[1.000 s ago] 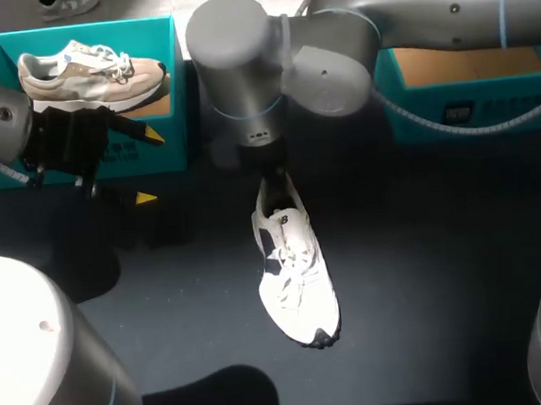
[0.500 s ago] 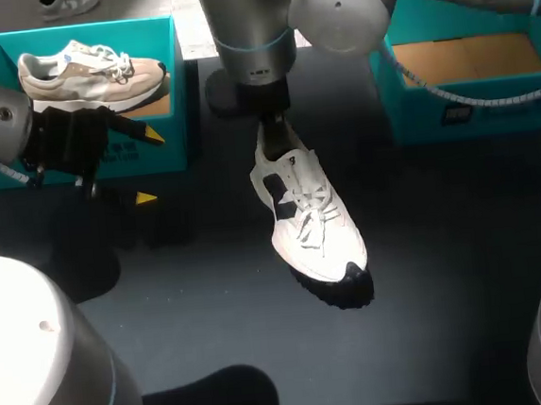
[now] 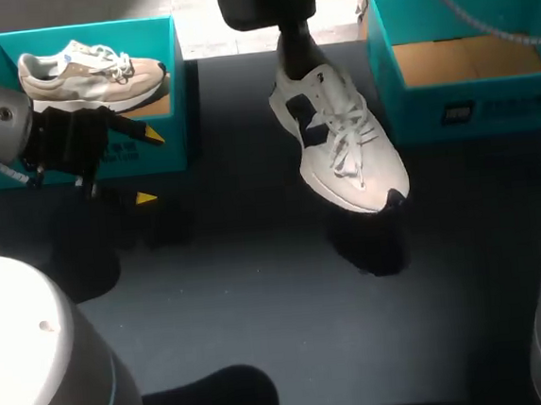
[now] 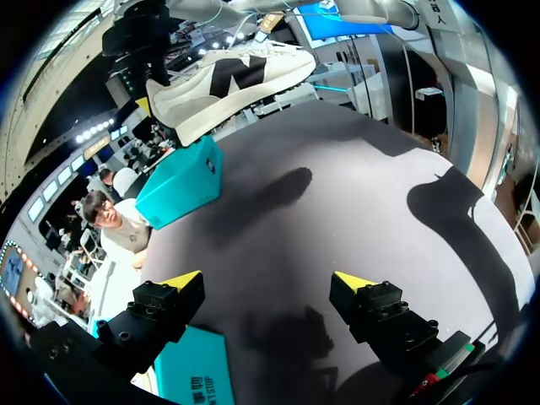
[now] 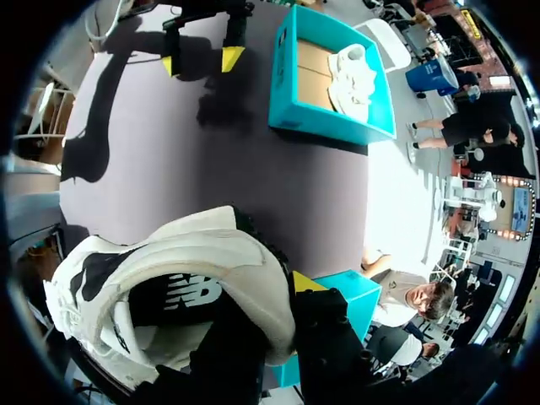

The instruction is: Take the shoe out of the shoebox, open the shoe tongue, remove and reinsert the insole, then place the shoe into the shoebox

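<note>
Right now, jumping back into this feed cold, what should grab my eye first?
The white shoe hangs in the air above the table's middle, pinched at its heel by the right gripper, close to the right shoebox, which looks empty. A beige shoe lies in the left shoebox, and the left gripper hovers open and empty in front of that box.

Little can be read here. The right-hand shoebox (image 3: pixel 513 105), at two o'clock, has a dark label (image 3: pixel 460 110) on its front wall, its pale print too small to make out. The left-hand shoebox (image 3: pixel 166 150), at ten o'clock, shows faint, unreadable print. The white shoe (image 3: pixel 341 144) bears a dark side mark (image 4: pixel 232 76) and a heel logo (image 5: pixel 181 295).
</note>
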{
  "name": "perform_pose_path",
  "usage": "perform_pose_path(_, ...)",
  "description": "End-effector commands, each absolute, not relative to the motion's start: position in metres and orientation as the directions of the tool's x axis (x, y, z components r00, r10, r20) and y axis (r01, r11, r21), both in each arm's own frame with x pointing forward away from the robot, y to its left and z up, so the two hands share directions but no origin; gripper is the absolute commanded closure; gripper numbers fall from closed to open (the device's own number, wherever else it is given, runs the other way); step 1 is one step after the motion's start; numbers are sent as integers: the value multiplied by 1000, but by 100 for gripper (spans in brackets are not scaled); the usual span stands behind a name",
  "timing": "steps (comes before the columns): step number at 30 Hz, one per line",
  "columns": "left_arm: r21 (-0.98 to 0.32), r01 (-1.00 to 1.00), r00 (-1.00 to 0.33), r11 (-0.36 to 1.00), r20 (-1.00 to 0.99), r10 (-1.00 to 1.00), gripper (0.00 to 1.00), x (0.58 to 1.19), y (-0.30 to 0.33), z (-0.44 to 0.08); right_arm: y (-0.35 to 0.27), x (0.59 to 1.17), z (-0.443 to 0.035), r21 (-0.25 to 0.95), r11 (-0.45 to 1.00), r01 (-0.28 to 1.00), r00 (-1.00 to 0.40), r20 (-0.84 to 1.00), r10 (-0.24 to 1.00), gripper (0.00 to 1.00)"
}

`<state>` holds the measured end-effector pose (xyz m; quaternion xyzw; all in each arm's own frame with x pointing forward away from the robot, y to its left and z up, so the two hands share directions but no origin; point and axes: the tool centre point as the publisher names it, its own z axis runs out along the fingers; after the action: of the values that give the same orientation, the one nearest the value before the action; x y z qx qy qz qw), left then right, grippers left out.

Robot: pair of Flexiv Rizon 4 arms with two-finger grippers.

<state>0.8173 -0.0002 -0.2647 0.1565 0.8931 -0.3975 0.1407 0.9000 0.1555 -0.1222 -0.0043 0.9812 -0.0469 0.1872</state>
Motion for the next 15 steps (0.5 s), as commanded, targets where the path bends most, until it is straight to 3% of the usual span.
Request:
perform_pose_path(1,-664,392,-911,637,-376,169,0,816,0,-264,155,898,-117,-96,995,10,-929,-368,-26,100)
perform_pose_path(8,-664,392,-911,637,-376,169,0,816,0,-264,127,919,-124,-111,993,36,-919,-393,-10,100)
perform_pose_path(15,-664,392,-911,637,-376,169,0,816,0,-264,8,990,-110,-226,972,61,-917,-396,-34,100)
